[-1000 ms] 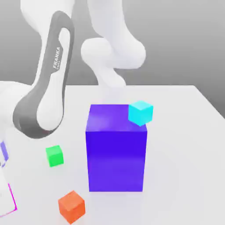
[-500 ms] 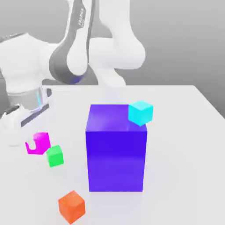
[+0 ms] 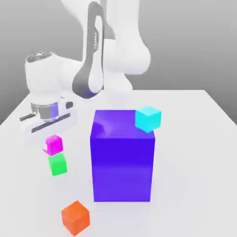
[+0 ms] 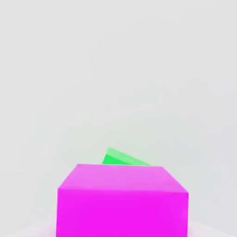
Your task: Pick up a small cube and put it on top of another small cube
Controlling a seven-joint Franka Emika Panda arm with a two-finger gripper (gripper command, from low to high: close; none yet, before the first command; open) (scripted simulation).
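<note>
And there's the magenta cube, large and close, its front face bright and its top face a softer pink! Partly hidden by it is the green cube, just a sliver on show (one corner and a slanting edge, turned at an angle to the magenta one), against a pale grey background.

There are four small cubes (no two the same colour): one magenta, one green, one cyan and one orange. There is one big block, one robot arm and one surface.
</note>
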